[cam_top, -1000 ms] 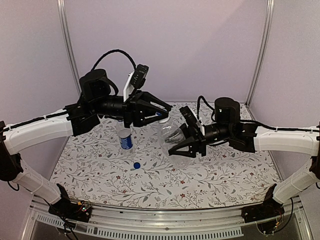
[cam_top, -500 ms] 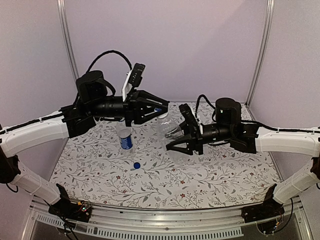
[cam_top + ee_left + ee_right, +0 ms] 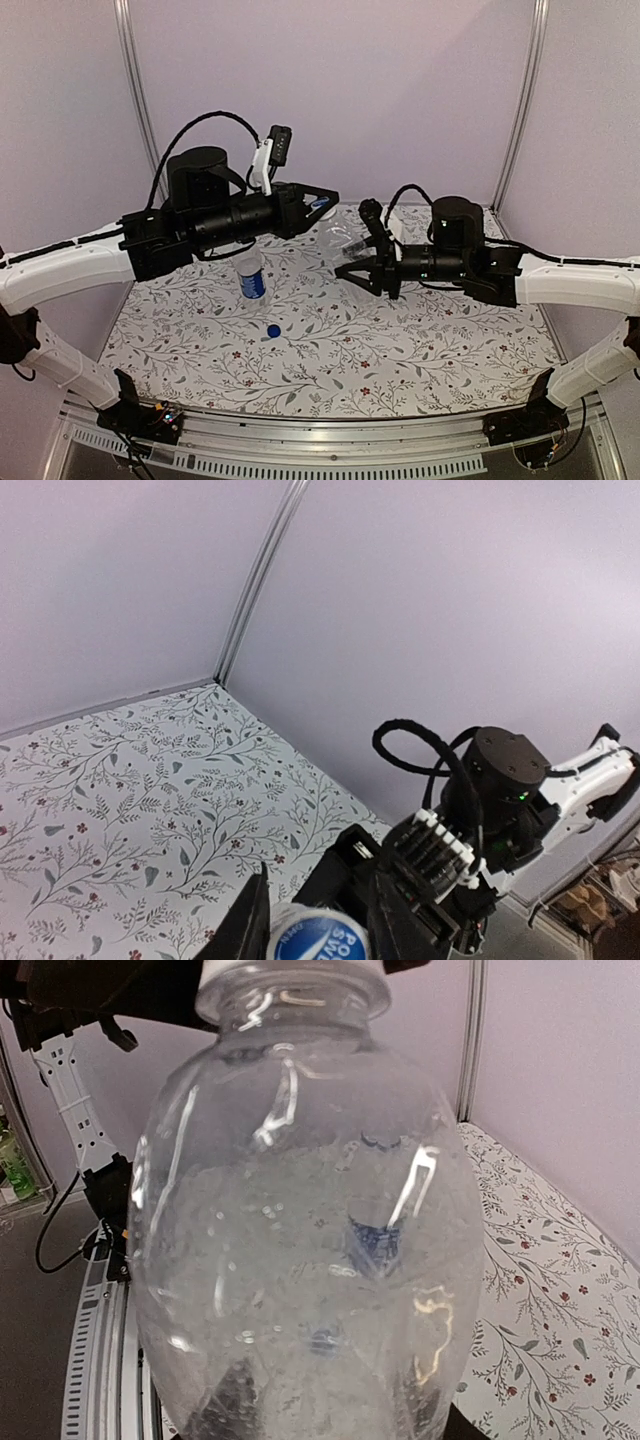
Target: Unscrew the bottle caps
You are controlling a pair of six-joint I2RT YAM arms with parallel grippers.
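Now, viewed from above, the left hand (image 3: 325, 206) has narrowed tight onto the white cap with the blue top (image 3: 318, 935) and its wrist has rolled over since 1 second ago. Meanwhile the right hand (image 3: 360, 258), clamped round the body of the plain bottle (image 3: 345, 245), holds it up roughly upright between the 2 arms, above the worktop (image 3: 420, 350). By this reading the cap is being twisted but is not yet off its neck; the solid blue cap (image 3: 273, 330) lies on the worktop near the upright labelled bottle (image 3: 251, 278), so 1 of 2 looks done.
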